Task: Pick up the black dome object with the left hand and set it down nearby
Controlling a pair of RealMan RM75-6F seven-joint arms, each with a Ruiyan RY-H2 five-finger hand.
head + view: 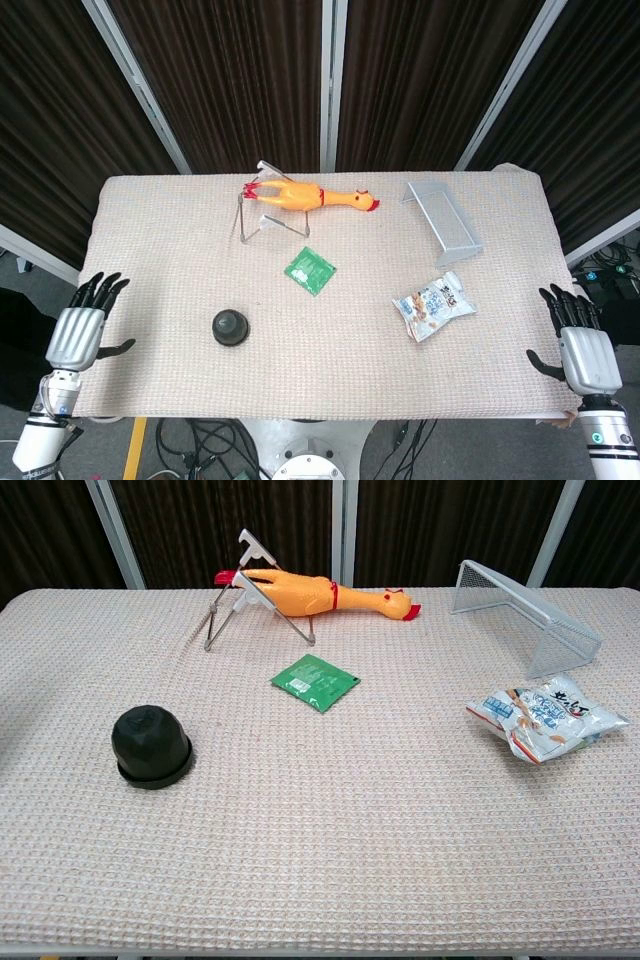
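Nearest the chest camera sits the black dome object [152,746], upright on the woven table cover [330,860], untouched, toward the table's left-front area. Seen from the head view, the left hand [80,330] hangs off the table's left edge, well apart from the dome, fingers spread and holding nothing. Likewise the right hand [584,352] is released beyond the right edge. Only the head view shows either hand; the chest view shows the dome's rounded profile and flared base more clearly.

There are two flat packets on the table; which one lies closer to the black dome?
The green foil packet; the white snack bag lies far across from the black dome.
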